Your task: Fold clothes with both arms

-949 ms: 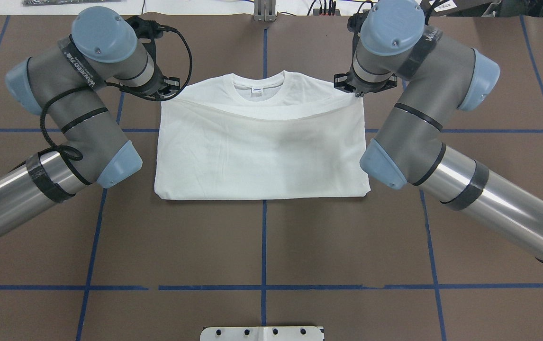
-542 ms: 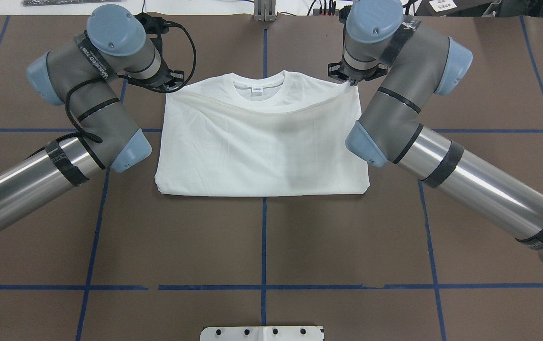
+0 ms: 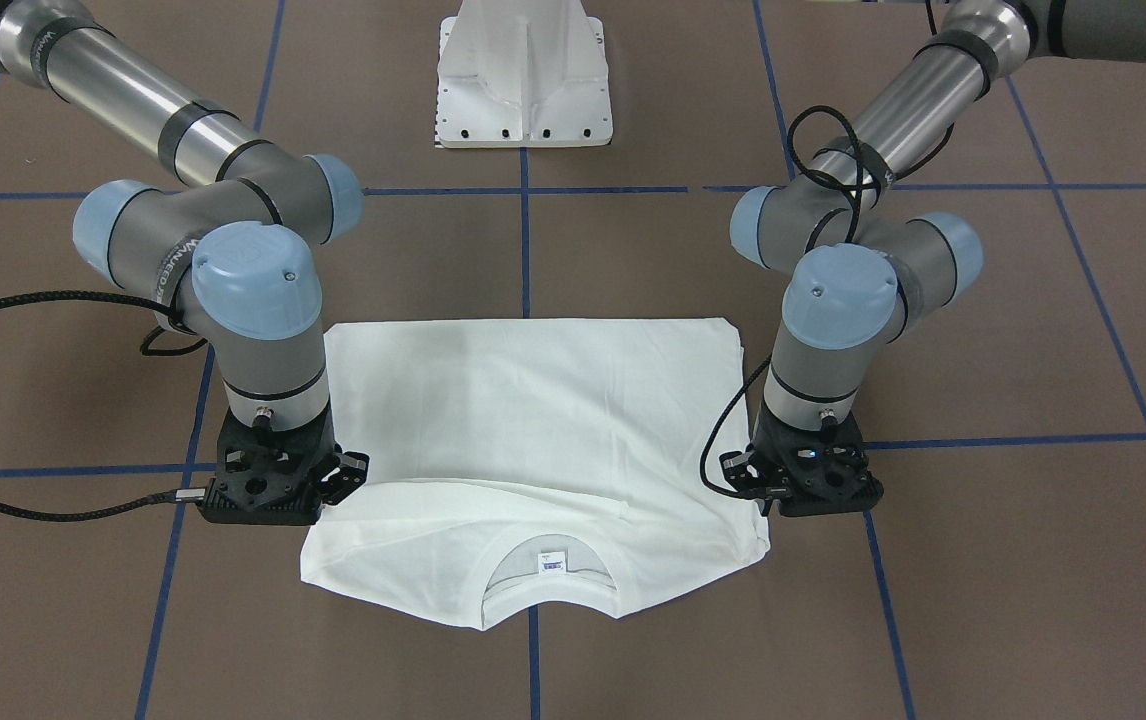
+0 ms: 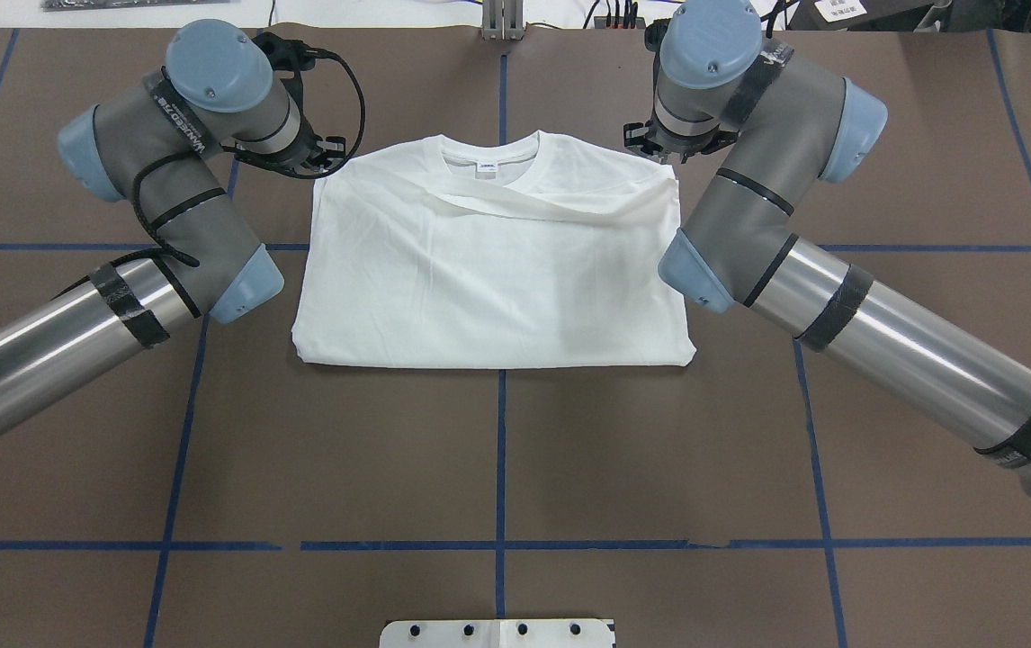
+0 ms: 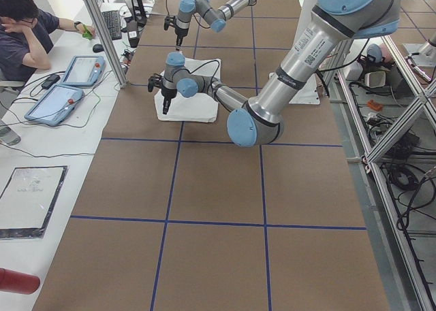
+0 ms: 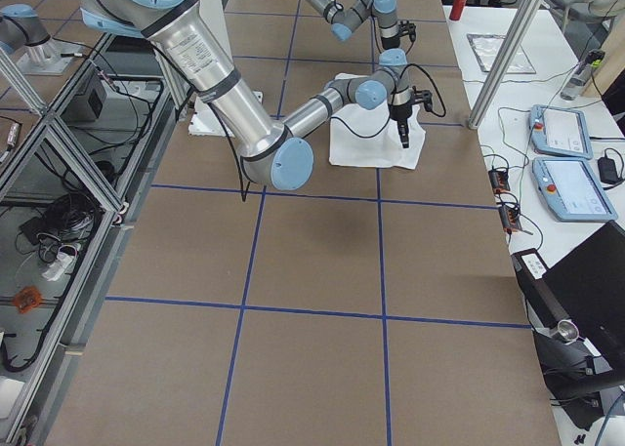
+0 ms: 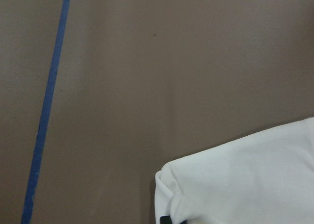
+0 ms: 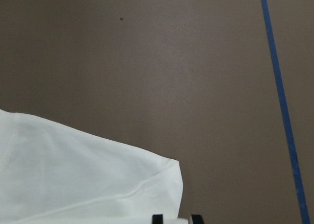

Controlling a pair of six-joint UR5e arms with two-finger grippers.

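Shirt (image 4: pixel 497 270): lies folded mid-surface (image 4: pixel 497 468), neckline at the far edge.
Handling: you should expect it light, limp and quick to sag between grips.
Hold: pinch both doubled far corners together.
Left hand (image 4: pixel 310 160): at the left shoulder corner; you cannot tell whether it is clamped or apart.
Right hand (image 4: pixel 659 148): at the right shoulder corner; it is slightly apart and opening.

White shirt (image 4: pixel 488 279), blue-printed neck label (image 4: pixel 486 166); brown table (image 4: pixel 345 450) with blue tape grid (image 4: pixel 500 468); silver-grey left arm (image 4: pixel 30 355) and right arm (image 4: pixel 920 364), light-blue joint caps (image 4: pixel 214 54).

Bright, even light from above — faint shadows, glare along the right arm (image 4: pixel 920 360), wrist views soft
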